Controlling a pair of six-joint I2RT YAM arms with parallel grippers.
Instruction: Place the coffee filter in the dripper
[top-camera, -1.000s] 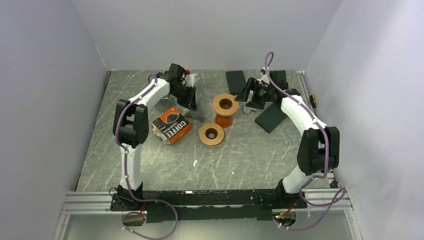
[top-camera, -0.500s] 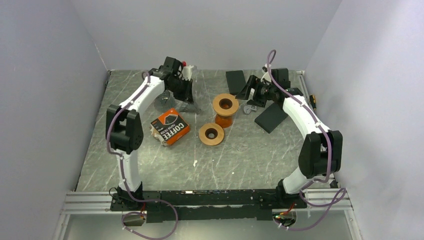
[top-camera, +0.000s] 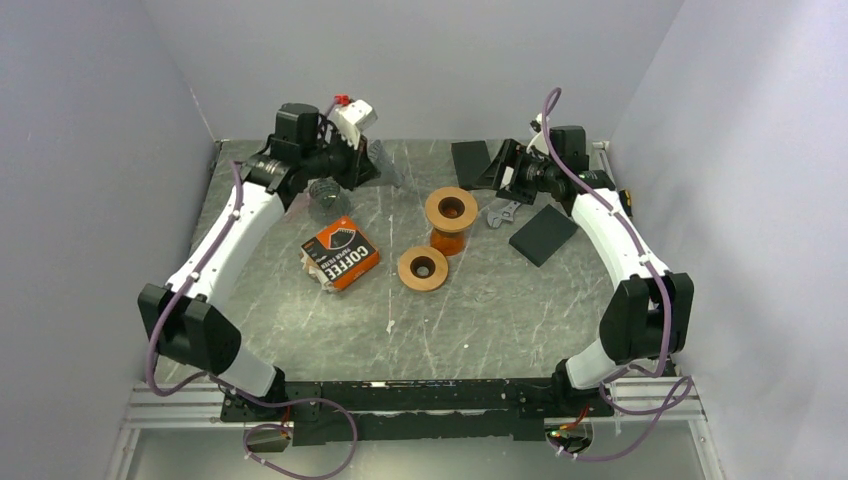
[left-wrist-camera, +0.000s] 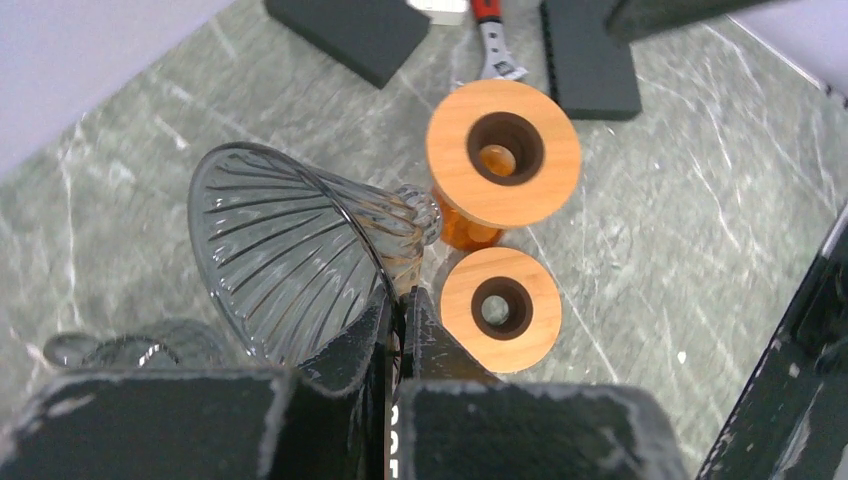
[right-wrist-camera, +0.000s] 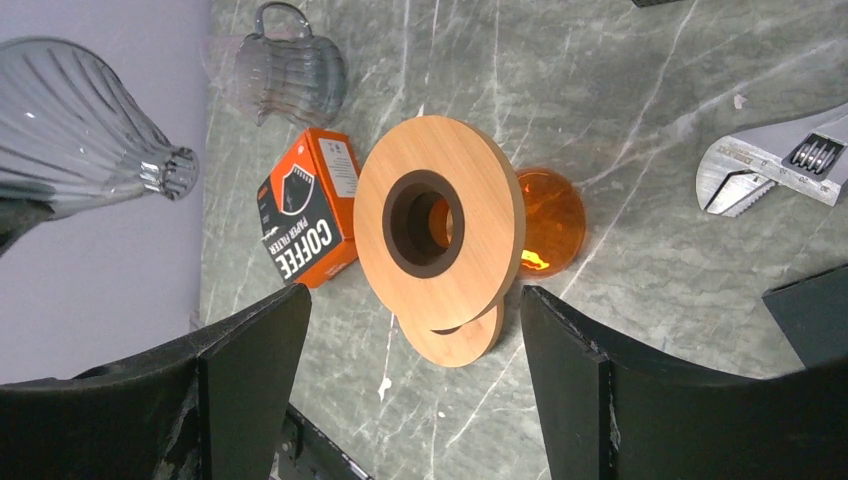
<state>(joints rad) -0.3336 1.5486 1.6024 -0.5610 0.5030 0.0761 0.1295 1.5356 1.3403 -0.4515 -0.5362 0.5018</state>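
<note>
My left gripper (left-wrist-camera: 400, 300) is shut on the rim of a clear ribbed glass dripper (left-wrist-camera: 290, 260), which it holds tilted in the air above the far left of the table (top-camera: 300, 330). The top view shows the same dripper (top-camera: 385, 162) beside the left gripper (top-camera: 370, 165). No loose coffee filter is in view; an orange box printed COFFEE (top-camera: 342, 250) lies flat on the table. My right gripper (right-wrist-camera: 415, 300) is open and empty, hovering at the far right (top-camera: 503, 168), facing a wooden-topped orange stand (right-wrist-camera: 440, 225).
A second wooden ring (top-camera: 422, 268) lies in front of the stand (top-camera: 451, 210). A glass pitcher (top-camera: 323, 192) stands behind the box. A wrench (top-camera: 500, 213) and two black blocks (top-camera: 543, 235) (top-camera: 470, 160) lie at the far right.
The left arm has swung back and to the left and risen, its jaws closing on the dripper's rim and carrying it up. The right arm drew back slightly, still open.
</note>
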